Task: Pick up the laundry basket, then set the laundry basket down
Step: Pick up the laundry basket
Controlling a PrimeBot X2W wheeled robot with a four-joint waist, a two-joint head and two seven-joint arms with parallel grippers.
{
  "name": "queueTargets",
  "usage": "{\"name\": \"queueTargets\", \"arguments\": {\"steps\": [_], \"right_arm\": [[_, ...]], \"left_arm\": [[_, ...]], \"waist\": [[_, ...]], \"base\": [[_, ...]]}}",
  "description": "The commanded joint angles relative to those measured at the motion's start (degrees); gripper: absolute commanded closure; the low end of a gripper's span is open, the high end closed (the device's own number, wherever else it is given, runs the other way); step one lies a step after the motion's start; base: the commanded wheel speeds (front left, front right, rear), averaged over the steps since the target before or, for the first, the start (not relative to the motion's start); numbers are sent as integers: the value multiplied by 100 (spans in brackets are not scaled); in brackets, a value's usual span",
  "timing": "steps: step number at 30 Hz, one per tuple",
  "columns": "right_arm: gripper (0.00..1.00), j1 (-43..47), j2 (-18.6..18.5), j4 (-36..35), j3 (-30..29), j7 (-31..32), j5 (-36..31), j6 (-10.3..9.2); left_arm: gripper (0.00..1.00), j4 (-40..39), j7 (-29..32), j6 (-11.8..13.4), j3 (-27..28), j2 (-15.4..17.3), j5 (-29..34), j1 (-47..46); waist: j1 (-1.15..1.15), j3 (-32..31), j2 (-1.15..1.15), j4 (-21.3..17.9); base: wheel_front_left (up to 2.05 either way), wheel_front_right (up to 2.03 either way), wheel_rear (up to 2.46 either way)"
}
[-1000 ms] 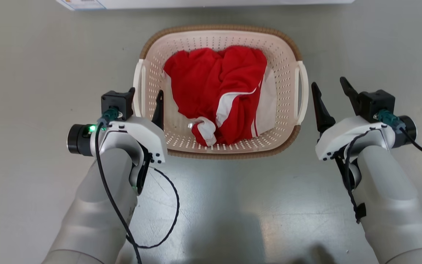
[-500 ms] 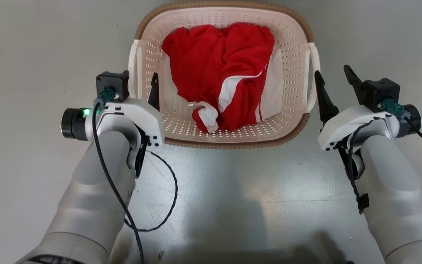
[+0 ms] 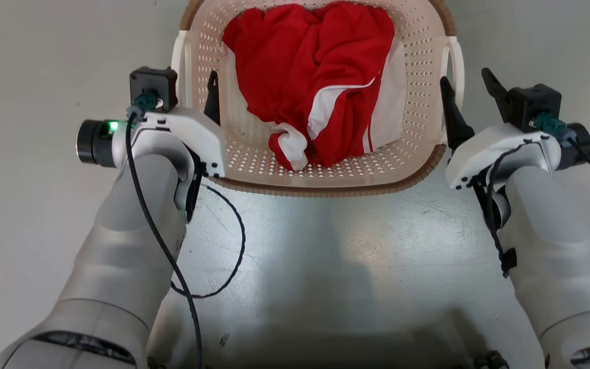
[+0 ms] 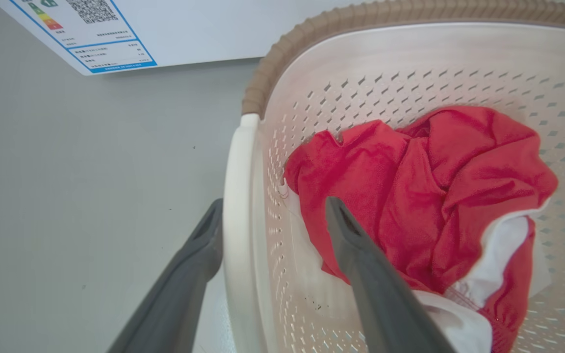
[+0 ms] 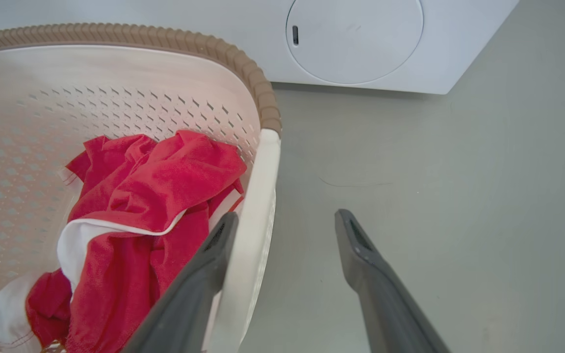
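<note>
**Two open hands straddle the basket's handles; no grip yet**

Both hands are placed for the pick-up, so the step in hand is the grasp that comes before the lift. The laundry basket (image 3: pixel 325 189) appears to rest on the grey floor (image 3: pixel 325 266) directly in front of the robot, with a red and white garment (image 3: pixel 305 66) heaped inside it and a white washer (image 5: pixel 356 44) beyond its far rim.

The left hand (image 4: pixel 273 203) is open and holds nothing. One finger lies against or just beside the outer face of the left handle (image 4: pixel 236 220). The other finger is inside the basket, apart from the wall and close to the cloth.

The right hand (image 5: pixel 287 214) is open just as wide and is also empty. Its inner finger sits close to the inside of the right handle (image 5: pixel 258 206), and its outer finger is over bare floor, apart from the basket.

The next move calls for each hand to close on its white loop. The right hand has as much gap to close as the left. After that the two arms would need to rise evenly, so the basket stays level and the garment stays inside. The left inner finger could catch red fabric as it closes, which would likely weaken that grip.
</note>
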Motion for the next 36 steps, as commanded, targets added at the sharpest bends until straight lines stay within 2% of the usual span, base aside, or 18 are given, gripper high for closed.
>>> {"name": "queueTargets", "arguments": {"steps": [1, 17, 36], "right_arm": [[0, 77, 103, -1, 122, -70, -15, 34], [0, -521, 114, 872, 459, -70, 296, 34], [0, -709, 114, 1286, 992, -70, 767, 34]], "left_arm": [[0, -18, -30, -23, 67, 135, 63, -9], [0, 769, -25, -181, -252, 133, -145, -501], [0, 1009, 153, -109, -705, 133, -508, -667]], "waist": [[0, 35, 0, -2], [0, 128, 0, 24], [0, 98, 0, -8]], "base": [[0, 0, 0], [0, 0, 0], [0, 0, 0]]}}
